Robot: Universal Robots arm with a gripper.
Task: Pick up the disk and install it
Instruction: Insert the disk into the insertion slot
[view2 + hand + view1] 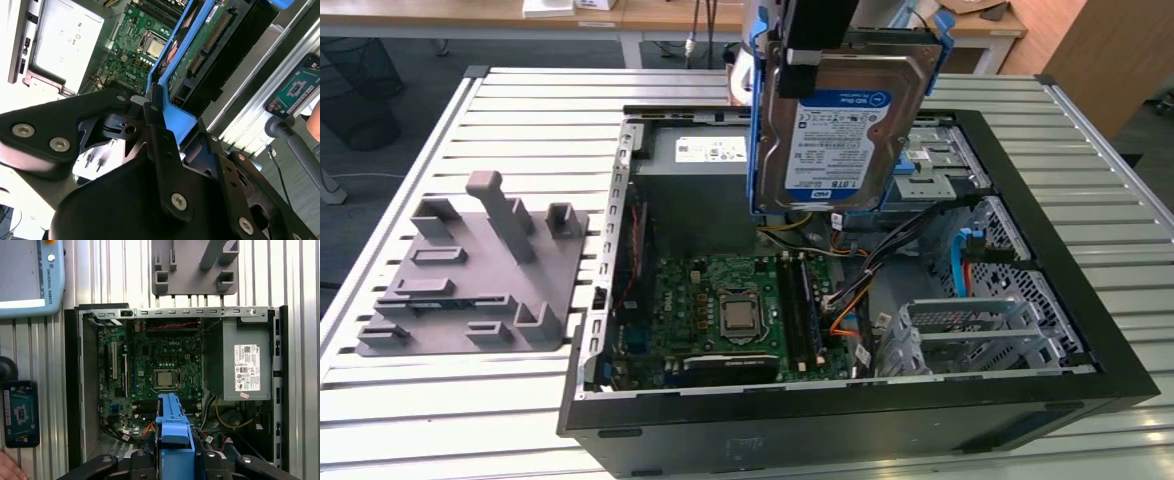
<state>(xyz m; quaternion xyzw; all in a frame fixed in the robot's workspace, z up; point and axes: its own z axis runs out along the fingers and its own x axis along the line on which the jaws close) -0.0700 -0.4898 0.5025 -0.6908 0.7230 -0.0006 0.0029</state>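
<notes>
We are in the carrying step. The gripper (817, 40) has its fingers (161, 150) clamped on the blue-railed end of the disk (834, 130). The disk hangs upright with its label toward the exterior camera, clear above the far half of the open computer case (1107, 330), and touches nothing inside.

Installing it, we judge, calls for turning the disk and lining its rails up with a bay on the exterior view's right. Which bay, we cannot tell.

Below the disk lie the grey power supply (700, 190) and, nearer, the motherboard (734, 310). Loose orange and yellow cables (847, 300) run between the board and the perforated metal cage (987, 335), and we think they could snag a descending rail. A grey fixture (474, 270) sits on the slatted table (520, 110) at the exterior view's left, well apart from the work.
</notes>
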